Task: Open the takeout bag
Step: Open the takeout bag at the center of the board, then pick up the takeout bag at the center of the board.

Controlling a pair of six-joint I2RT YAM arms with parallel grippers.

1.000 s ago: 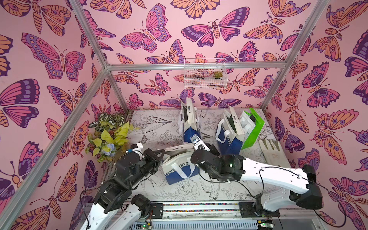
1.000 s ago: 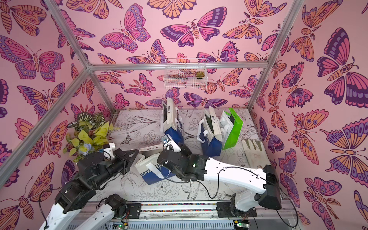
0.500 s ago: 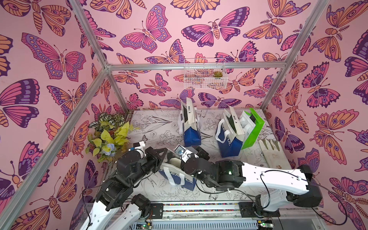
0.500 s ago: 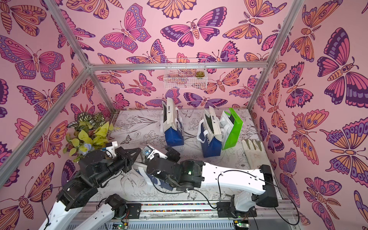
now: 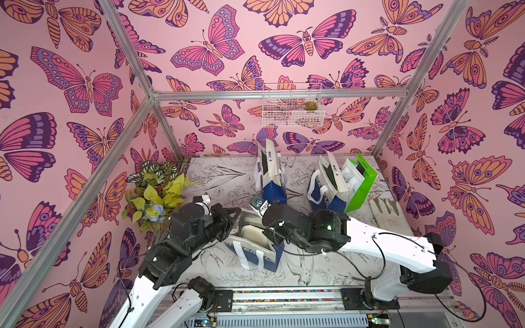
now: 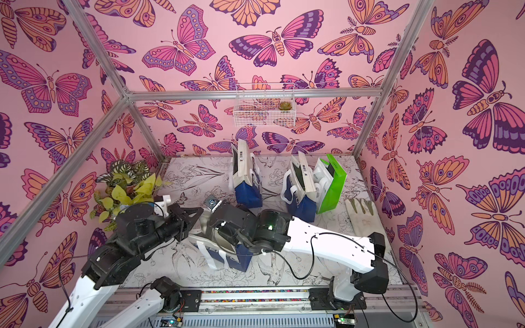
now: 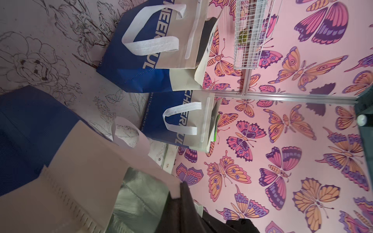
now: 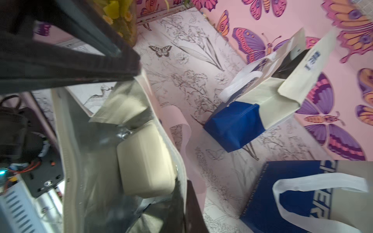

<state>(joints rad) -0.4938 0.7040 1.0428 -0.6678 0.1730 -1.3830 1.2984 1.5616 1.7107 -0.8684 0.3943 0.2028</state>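
Observation:
The takeout bag [image 5: 257,255] [image 6: 224,257], blue below and beige above with white handles, stands at the front middle of the table. Its mouth is spread and shows a silver lining [image 8: 90,153] and a beige box [image 8: 145,159] inside. My left gripper [image 5: 237,217] [image 6: 196,213] [image 7: 180,188] is shut on the beige rim on the bag's left side. My right gripper [image 5: 274,238] [image 6: 228,235] [image 8: 184,188] is shut on the same back rim, further right, one finger inside the lining and one outside. In both top views its wrist hides most of the jaws.
Two more blue and beige bags [image 5: 271,176] [image 5: 326,187] and a green bag [image 5: 362,184] stand at the back. A pale glove [image 5: 386,210] lies at the right, a leafy plant [image 5: 153,196] at the left. A wire basket [image 5: 292,109] hangs on the back wall.
My right gripper reached left over the bag with open jaws, shut on its back rim, and moved toward the back. The bag's mouth has spread. The left gripper kept its grip.

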